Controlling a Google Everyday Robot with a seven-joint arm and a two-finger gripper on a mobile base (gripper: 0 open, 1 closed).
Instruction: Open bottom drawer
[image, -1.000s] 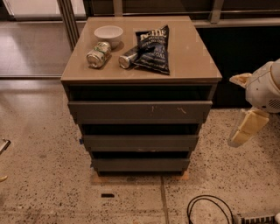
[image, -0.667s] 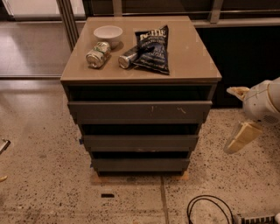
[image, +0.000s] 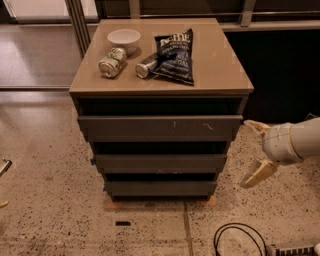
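Note:
The bottom drawer is the lowest and smallest of three dark grey fronts in the cabinet; it looks pushed in, with a plain flat front. My gripper hangs to the right of the cabinet, at about the height of the middle drawer. Its two cream fingers are spread apart, open and empty, and apart from the drawers. The top drawer is the widest and carries pale scratch marks.
On the cabinet top lie a white bowl, two cans and a dark chip bag. A black cable loops on the speckled floor at the front right. A wooden base sits under the cabinet.
My gripper has moved down and left, closer to the cabinet's right side. The drawers have not moved.

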